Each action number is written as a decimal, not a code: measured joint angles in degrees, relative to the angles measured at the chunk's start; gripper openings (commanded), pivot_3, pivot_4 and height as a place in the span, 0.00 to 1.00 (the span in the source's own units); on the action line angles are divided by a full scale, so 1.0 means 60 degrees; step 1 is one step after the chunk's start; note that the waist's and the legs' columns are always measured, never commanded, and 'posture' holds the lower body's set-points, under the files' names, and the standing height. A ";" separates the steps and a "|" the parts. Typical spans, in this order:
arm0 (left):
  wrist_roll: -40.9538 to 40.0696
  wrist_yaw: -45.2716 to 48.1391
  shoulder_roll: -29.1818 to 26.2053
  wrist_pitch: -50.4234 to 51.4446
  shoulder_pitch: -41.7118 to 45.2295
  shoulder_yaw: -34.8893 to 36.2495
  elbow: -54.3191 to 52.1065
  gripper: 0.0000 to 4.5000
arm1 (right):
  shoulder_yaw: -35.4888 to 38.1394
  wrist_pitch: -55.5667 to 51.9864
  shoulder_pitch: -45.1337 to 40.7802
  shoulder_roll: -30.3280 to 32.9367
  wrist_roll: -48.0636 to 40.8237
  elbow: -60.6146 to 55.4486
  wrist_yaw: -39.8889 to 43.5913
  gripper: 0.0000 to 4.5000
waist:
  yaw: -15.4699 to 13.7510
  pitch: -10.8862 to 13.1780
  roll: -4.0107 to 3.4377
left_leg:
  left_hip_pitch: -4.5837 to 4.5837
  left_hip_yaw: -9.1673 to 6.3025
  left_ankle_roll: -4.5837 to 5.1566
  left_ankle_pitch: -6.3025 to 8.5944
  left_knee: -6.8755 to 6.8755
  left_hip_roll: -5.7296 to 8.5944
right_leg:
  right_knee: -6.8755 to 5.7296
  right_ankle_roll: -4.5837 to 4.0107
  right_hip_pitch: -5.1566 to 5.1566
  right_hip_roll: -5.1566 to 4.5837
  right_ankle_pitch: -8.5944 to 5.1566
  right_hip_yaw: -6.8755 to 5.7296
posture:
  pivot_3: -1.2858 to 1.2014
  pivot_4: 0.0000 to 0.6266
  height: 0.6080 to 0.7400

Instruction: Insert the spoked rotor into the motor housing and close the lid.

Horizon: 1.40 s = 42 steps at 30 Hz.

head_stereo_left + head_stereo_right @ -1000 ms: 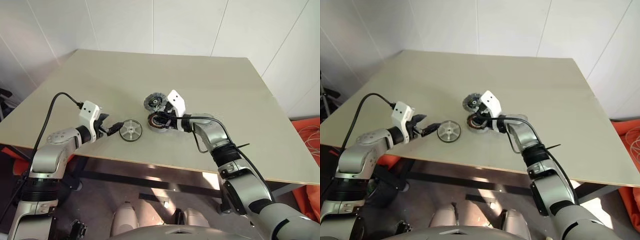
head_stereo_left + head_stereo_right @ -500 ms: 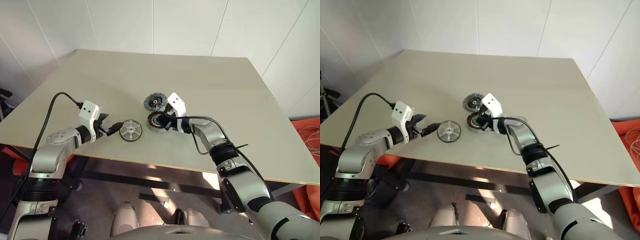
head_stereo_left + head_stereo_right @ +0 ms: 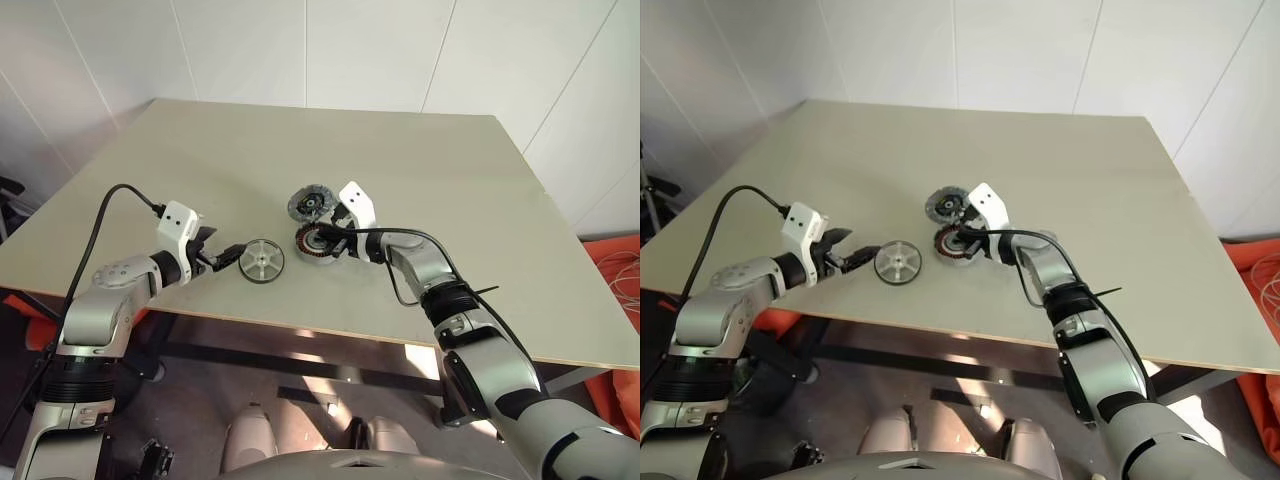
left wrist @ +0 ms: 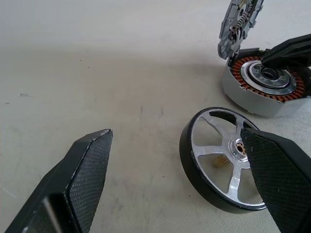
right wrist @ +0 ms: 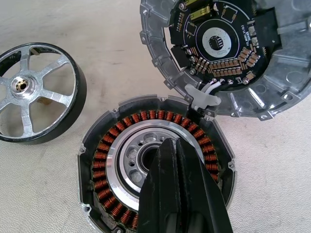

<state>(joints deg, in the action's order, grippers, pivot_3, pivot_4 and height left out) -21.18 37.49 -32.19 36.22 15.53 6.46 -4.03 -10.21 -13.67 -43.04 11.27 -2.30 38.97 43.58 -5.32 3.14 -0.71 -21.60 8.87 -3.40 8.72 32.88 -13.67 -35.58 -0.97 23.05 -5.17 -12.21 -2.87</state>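
Your closed right claw [image 5: 180, 160] pins the motor housing [image 5: 155, 167]; next, your wide-open left claw [image 4: 180, 170] must grasp the spoked rotor [image 4: 221, 158].

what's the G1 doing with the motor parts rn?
Mid-assembly, nothing inserted yet. The spoked rotor lies flat on the table, just beyond the wide-open jaws of the left gripper, not gripped. The right gripper has its jaws shut, and they are pressed into the silver centre of the motor housing, apparently steadying it. The lid is open, tipped back from the housing's far edge, circuit board showing.
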 measured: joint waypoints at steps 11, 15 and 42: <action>0.0033 -0.0002 -0.0001 -0.0004 0.0000 -0.0010 0.0000 1.00 | 0.0062 -0.0026 0.0056 -0.0164 -0.0016 -0.0496 0.0028 0.00 | 0.0000 0.0000 0.0000 | 0.0000 0.0000 0.0000 0.0000 0.0000 0.0000 | 0.0000 0.0000 0.0000 0.0000 0.0000 0.0000 | 0.52 0.00 1.00; 0.0040 -0.0005 -0.0001 -0.0005 0.0000 -0.0010 -0.0001 1.00 | 0.0051 0.0092 0.0063 -0.0256 0.0074 0.0164 -0.0046 0.00 | -0.0002 0.0000 0.0000 | 0.0000 0.0000 0.0000 0.0000 0.0002 0.0000 | -0.0002 0.0000 -0.0001 0.0000 0.0000 0.0000 | 0.52 0.00 1.00; -0.0010 -0.0040 -0.0072 0.0075 -0.0081 0.0027 -0.0004 1.00 | 0.0047 -0.1172 0.0886 0.0652 -0.0051 -0.3092 0.0694 0.00 | -0.0014 0.0000 0.0001 | 0.0011 -0.0003 0.0000 0.0000 0.0009 -0.0001 | -0.0011 0.0001 -0.0008 0.0001 -0.0001 0.0004 | 0.52 0.00 1.00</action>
<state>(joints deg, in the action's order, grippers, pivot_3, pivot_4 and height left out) -21.24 37.25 -32.62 36.67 15.04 6.62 -4.05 -9.93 -20.70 -37.72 15.18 -2.61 20.42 47.75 -5.41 3.14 -0.71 -21.53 8.85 -3.41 8.72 32.94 -13.67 -35.64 -0.96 23.00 -5.17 -12.21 -2.84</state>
